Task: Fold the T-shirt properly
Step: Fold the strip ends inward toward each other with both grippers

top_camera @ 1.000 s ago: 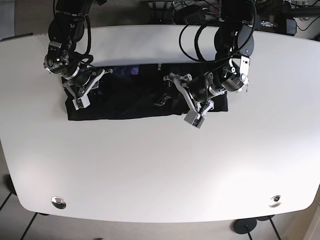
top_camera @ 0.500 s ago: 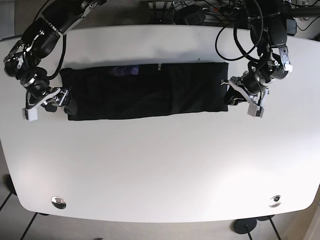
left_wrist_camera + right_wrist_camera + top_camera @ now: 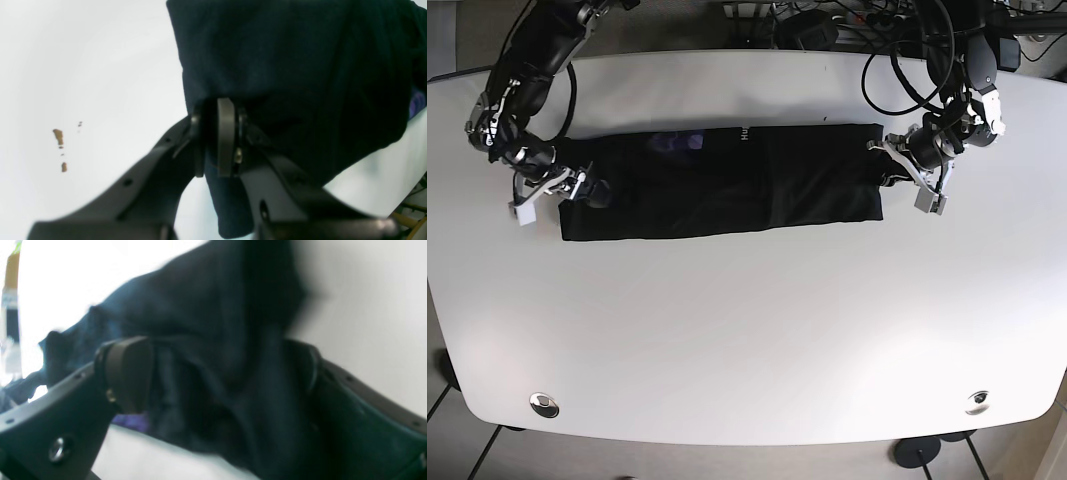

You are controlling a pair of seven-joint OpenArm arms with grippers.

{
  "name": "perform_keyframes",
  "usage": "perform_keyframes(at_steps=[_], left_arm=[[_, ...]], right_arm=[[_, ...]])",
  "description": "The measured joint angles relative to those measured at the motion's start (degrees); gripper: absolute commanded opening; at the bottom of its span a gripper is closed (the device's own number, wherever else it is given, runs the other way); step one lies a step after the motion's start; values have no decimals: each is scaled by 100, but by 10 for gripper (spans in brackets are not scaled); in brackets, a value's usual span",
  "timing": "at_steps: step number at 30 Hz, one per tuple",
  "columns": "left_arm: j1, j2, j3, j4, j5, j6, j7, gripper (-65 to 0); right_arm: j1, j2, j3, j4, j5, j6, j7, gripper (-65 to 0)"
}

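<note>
Two grippers work at the short ends of the black T-shirt (image 3: 722, 182), which lies as a long folded band across the far half of the white table (image 3: 747, 340). The left gripper (image 3: 217, 140) has its fingers pressed together on the cloth edge; the fabric hides part of its pads. The right gripper (image 3: 213, 373) stands wide apart with bunched cloth lying between the fingers (image 3: 128, 373); this view is blurred, and I cannot tell if it holds the cloth. Small white writing near the collar (image 3: 745, 133) is too small to read. Some brown spots (image 3: 59, 136) mark the table in the left wrist view.
</note>
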Motion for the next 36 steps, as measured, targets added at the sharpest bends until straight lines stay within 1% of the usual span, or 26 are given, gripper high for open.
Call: perform_keyframes(at_steps=[1,2,3,4,5,6,7,9,10,12,13,15,18,19,21,22,24,25,27,28,29,30,31,33,35,36], left_arm=[[0,-2,0,-2,0,0,0,-607],[2,-2,0,-2,2,0,-2,-607],[4,0,0,-2,2,0,-2,-607],[7,0,0,-2,0,0,-2,-607],[7,0,0,-2,0,0,-2,-607],[7,0,0,-2,0,0,-2,-607],[9,0,0,-2,0,0,-4,-607],[9,2,0,-7,0,0,-4,-607],[7,7,0,-7,0,0,-4,-607],[7,28,0,-7,0,0,-7,-607],[7,35,0,-24,-28,-4,-4,-607],[-22,101,-7,-221,-92,-42,-103,-607],[-66,249,-15,-380,-179,-61,-199,-607],[-109,326,-11,-398,-170,-61,-195,-607],[-146,435,-11,-413,-74,-61,-199,-607],[-190,531,-4,-404,116,-66,-212,-607],[-192,675,59,-354,442,-66,-264,-607],[-214,774,90,-345,595,-68,-271,-607],[-275,922,105,-348,739,-68,-262,-607],[-282,940,127,-348,739,-68,-260,-607],[-282,940,127,-348,734,-68,-260,-607],[-271,935,122,-350,734,-68,-260,-607],[-269,927,125,-354,734,-66,-260,-607],[-271,907,240,-354,739,-63,-258,-607],[-269,914,328,-354,737,-61,-260,-607],[-271,922,343,-354,737,-63,-256,-607]], right_arm=[[-33,-39,-83,4,57,2,42,-138],[-46,-48,-170,4,46,0,87,-185],[-48,-37,-271,-7,-39,-7,140,-292],[-50,-35,-337,-26,-90,-20,179,-373],[-68,-37,-407,-31,-140,-81,210,-458],[-94,-42,-487,-35,-195,-85,203,-575],[-96,-50,-514,-35,-225,-83,201,-633],[-90,-33,-511,-24,-219,-85,201,-621],[-98,-31,-511,66,-236,-85,197,-629],[-177,-50,-514,544,-256,-85,122,-631],[-280,-57,-520,1051,-227,-85,136,-631],[-581,-28,-872,2155,-238,-87,138,-631],[-881,-74,-1370,3158,-212,-87,127,-631],[-1012,-175,-1569,3554,-216,-87,136,-631],[-1132,-367,-1860,3853,-208,-85,136,-631],[-1165,-481,-2087,3891,-170,-83,116,-631],[-1158,-579,-2424,3891,-170,-87,118,-631],[-1156,-634,-2732,3891,-179,-87,118,-631],[-1134,-741,-3115,3888,-234,-87,116,-631],[-1119,-809,-3257,3877,-232,-90,122,-631],[-1067,-887,-3383,3821,-243,-138,138,-631],[-960,-986,-3547,3709,-437,-269,142,-631],[-879,-1058,-3620,3635,-660,-273,166,-631],[-772,-1123,-3851,3486,-1078,-306,450,-631],[-627,-1132,-4037,3230,-1224,-308,516,-631],[-566,-1132,-4100,3108,-1244,-358,529,-631]])
